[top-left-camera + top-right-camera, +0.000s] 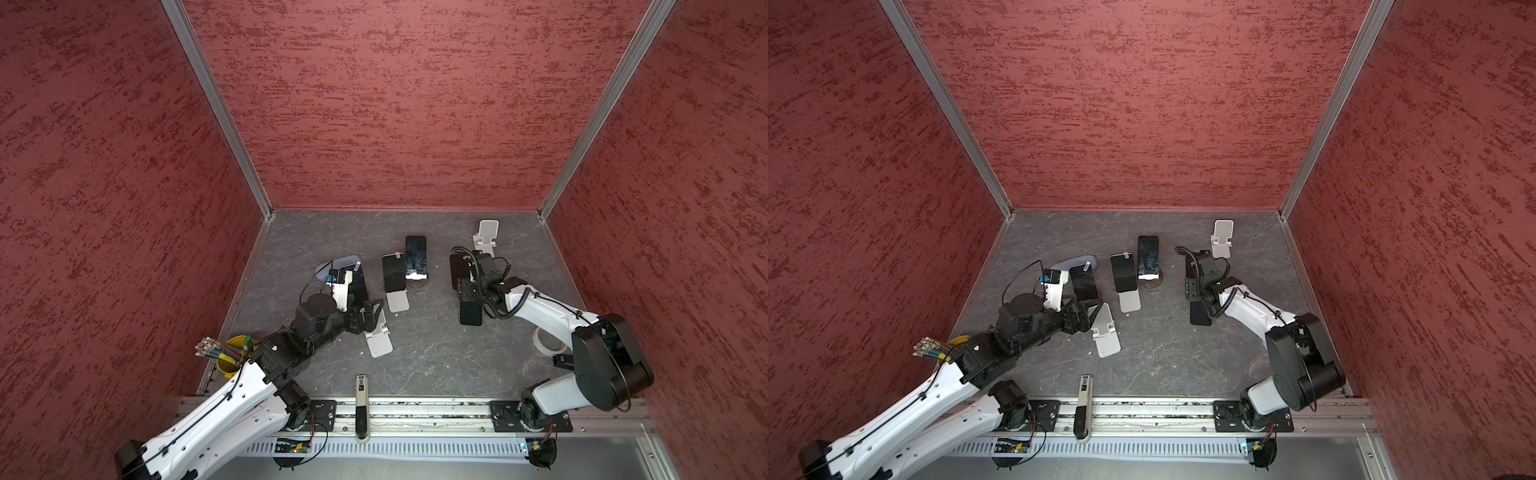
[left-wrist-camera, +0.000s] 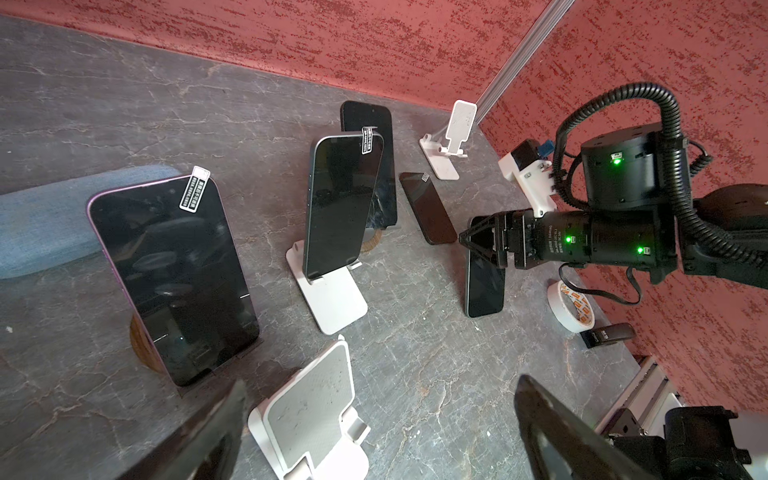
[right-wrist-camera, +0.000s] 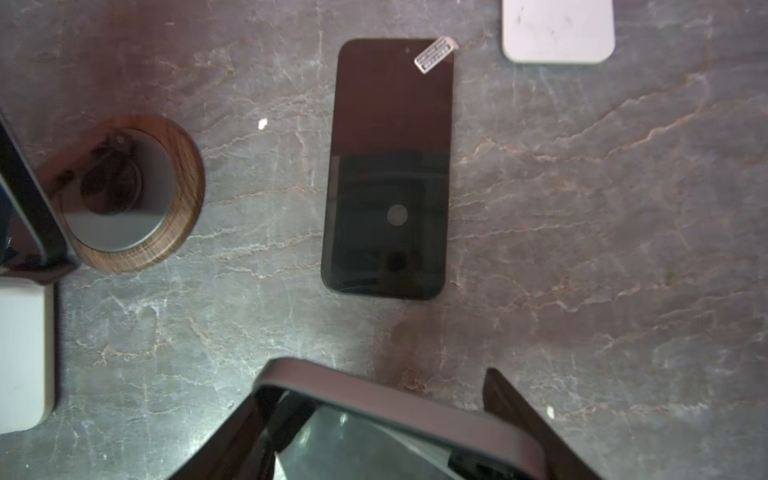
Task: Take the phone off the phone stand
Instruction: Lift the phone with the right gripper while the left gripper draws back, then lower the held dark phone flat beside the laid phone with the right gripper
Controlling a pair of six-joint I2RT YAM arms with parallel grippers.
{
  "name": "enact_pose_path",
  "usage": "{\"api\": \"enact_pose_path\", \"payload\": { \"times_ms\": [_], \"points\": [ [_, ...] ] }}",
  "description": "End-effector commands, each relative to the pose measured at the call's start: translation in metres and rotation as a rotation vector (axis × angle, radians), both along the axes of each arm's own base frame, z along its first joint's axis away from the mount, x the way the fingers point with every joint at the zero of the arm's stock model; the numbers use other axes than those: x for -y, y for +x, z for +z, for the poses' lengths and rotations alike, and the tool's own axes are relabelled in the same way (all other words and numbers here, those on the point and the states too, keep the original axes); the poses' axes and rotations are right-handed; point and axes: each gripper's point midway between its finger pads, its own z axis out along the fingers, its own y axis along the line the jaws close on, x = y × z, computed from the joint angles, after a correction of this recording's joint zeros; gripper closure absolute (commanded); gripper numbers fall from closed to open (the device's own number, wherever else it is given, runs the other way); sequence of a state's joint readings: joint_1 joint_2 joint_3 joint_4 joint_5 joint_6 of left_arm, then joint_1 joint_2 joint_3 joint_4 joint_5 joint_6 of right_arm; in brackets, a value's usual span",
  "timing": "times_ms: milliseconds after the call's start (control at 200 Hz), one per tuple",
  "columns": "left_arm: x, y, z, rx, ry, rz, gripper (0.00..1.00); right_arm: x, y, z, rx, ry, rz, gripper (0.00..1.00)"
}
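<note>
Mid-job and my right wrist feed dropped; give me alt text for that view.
The right end effector grips a phone by its edges in the foreground. Beyond it, on the grey table, a second phone lies flat, screen up, between a round wooden stand and the corner of a white stand, touching neither.

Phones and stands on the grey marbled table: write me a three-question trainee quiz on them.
1. True or false: the black left gripper is open and holds nothing.
2. How many dark-screened phones lean on stands? A one, B three, C five.
3. What is the black right gripper shut on?
Key: 1 true. 2 B: the purple-edged phone, the dark-edged phone on the white folding stand, the black phone behind it. 3 a grey-edged black phone.
</note>
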State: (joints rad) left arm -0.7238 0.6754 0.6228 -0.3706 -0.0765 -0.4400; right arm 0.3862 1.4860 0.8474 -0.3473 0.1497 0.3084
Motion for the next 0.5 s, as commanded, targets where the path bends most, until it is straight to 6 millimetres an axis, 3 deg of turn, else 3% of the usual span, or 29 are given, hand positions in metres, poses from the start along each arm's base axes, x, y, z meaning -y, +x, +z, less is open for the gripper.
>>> {"api": "enact_pose_path", "payload": {
  "times_ms": [0,496],
  "points": [
    [0.001,0.004,0.013,0.043,-0.019,0.007,0.01,-0.004,-0.002,-0.009,-0.027,0.042,-0.003,0.4],
    [-0.003,0.001,0.01,0.052,-0.007,0.005,0.01,-0.003,-0.02,-0.039,-0.131,0.049,-0.023,0.37]
  ]
}}
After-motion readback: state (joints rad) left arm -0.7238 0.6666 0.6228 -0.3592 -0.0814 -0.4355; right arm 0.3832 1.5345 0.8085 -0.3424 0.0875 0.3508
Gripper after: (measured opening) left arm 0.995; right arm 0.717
